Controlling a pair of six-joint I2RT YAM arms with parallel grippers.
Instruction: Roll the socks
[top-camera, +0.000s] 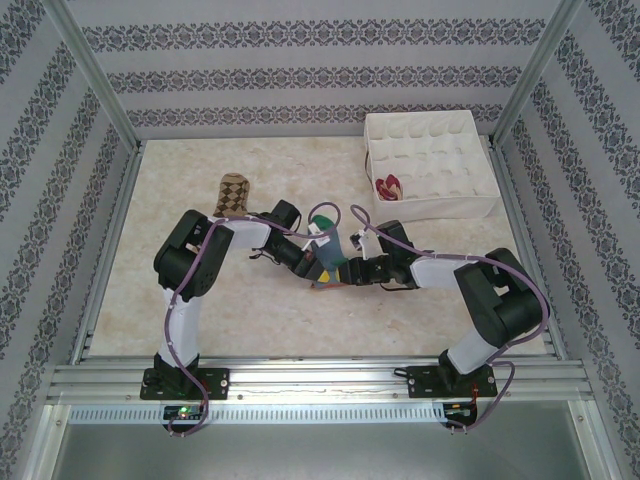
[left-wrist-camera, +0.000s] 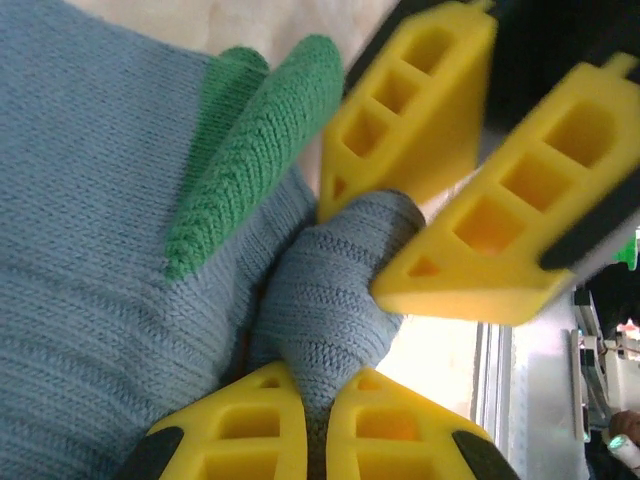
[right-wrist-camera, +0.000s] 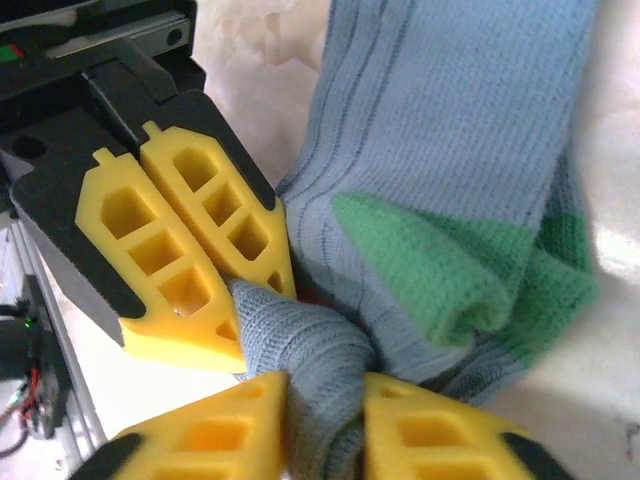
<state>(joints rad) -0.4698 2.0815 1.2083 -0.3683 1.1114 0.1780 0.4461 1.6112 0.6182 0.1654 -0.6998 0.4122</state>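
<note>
Sock, blue with a green heel, has one bunched fold grasped by both: left gripper clenched on it, right gripper opposite, nose to nose; its long body stretches ahead of the right jaws

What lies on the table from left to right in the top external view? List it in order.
Argyle sock → blue-and-green sock → divided white box, with a red-patterned rolled sock in a compartment near its front left corner.
</note>
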